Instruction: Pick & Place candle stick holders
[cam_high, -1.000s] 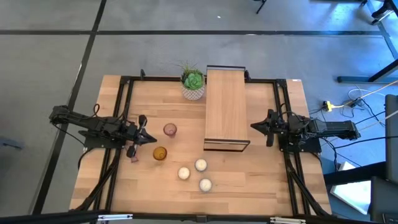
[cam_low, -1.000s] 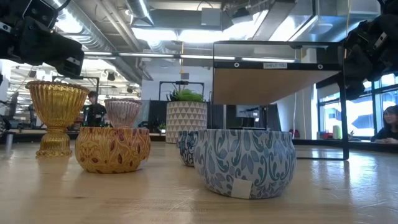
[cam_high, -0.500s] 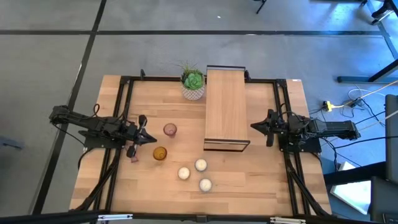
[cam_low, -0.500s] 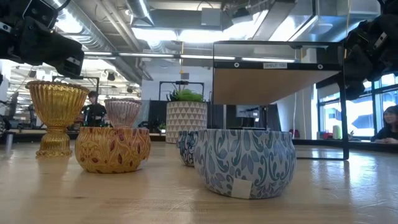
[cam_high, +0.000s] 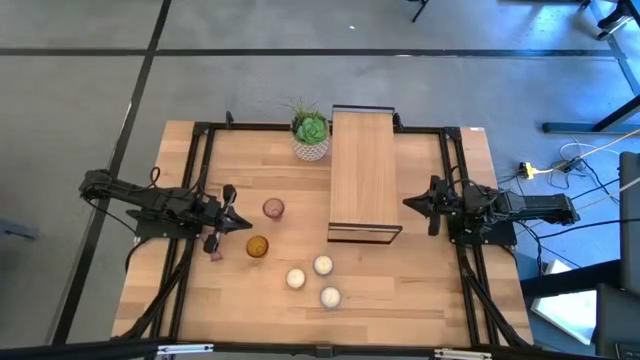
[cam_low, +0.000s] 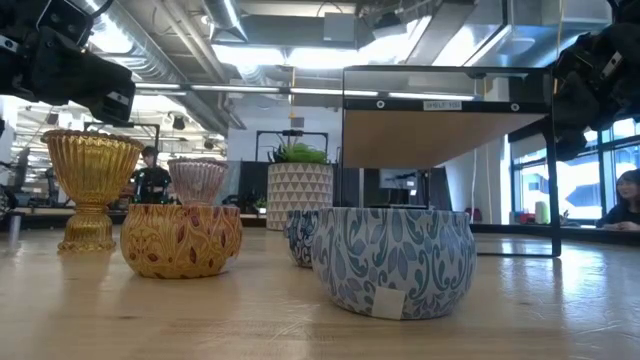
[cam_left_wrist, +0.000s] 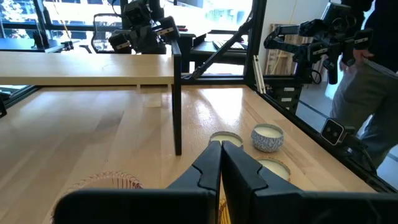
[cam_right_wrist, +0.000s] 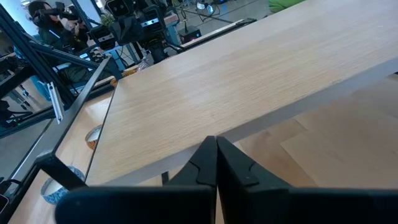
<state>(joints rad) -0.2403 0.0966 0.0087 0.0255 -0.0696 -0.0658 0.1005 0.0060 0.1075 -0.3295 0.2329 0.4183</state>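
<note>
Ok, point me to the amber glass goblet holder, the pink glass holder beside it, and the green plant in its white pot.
amber glass goblet holder (cam_high: 257, 246), high view, its open rim
pink glass holder (cam_high: 273, 208), high view, its open top
green plant in white pot (cam_low: 299, 194), low view, the patterned pot wall

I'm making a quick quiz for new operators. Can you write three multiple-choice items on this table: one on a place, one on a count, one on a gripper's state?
1. Where is the potted plant?
A. beside the wooden shelf's far end
B. between the candles
C. under the left arm

2. How many round candle tins lie near the front edge?
A. one
B. three
C. five

3. The left gripper is:
A. wide open
B. holding the plant
C. shut, empty

Key: 1 A, it stands left of the wooden shelf; 2 B, three seen from above; 3 C, fingers together near the amber holder.
</note>
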